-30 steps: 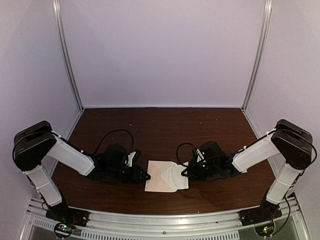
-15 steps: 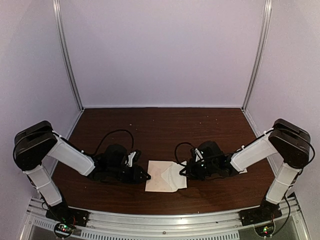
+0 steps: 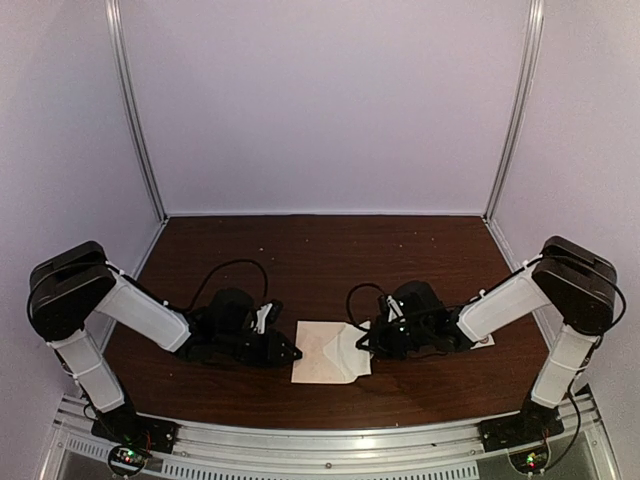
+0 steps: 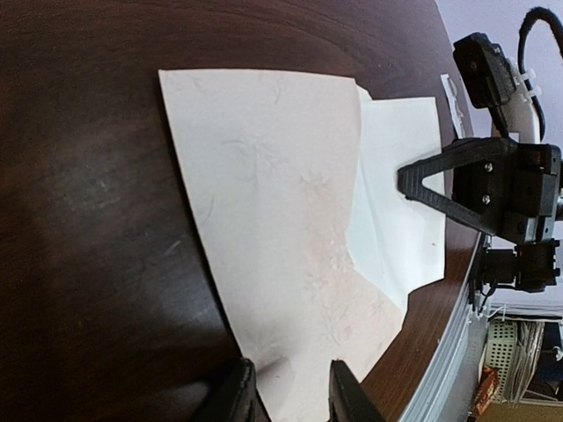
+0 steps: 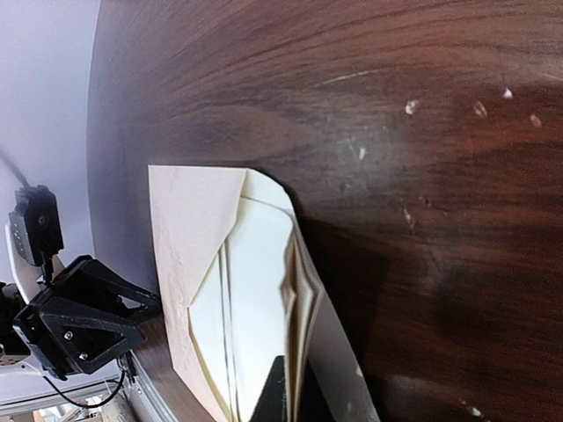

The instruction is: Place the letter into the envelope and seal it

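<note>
We saw a dark brown wooden table [image 3: 320,250] with fine grain. It stood inside pale lilac walls [image 3: 320,100], with a metal post [image 3: 135,110] in each back corner.

The envelope [image 3: 316,355] lay flat near the front edge of the table, in the middle between the 2 arms. The letter [image 3: 358,358] was partly inside it, and its white right part stuck out toward the right arm.

The left gripper [image 3: 296,354] was low at the left edge of the envelope. Its fingers [image 4: 236,397] stood a little apart with a narrow gap, and the edge of the envelope reached between them. We could not tell if they pressed on the paper.

The right gripper [image 3: 362,343] was fully closed and pinched the free edge of the letter, just above the table.
</note>
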`<state>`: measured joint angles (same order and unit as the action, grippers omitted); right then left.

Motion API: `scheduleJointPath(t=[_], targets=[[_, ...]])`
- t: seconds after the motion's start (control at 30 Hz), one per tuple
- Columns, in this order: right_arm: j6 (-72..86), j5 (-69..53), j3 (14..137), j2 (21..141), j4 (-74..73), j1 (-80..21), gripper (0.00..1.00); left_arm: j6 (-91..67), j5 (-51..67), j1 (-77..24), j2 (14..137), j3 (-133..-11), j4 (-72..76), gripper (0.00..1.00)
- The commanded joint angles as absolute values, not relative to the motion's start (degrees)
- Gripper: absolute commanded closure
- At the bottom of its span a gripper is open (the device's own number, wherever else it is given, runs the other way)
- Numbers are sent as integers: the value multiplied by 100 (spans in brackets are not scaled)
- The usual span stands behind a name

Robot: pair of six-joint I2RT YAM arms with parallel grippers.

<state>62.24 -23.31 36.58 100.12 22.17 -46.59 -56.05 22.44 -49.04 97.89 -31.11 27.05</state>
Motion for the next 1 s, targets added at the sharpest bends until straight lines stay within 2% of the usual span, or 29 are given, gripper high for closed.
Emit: scheduleJointPath(t=[0.0,0.97], targets=[[6275,-2425,3859,10160,2403,-4705,100,-5642,2357,-4859,9895,-3142,2943,72],[6063,-2688,4389,10628,2367,-4926,100,-5640,2342,-4856,9934,-3181,3015,72]])
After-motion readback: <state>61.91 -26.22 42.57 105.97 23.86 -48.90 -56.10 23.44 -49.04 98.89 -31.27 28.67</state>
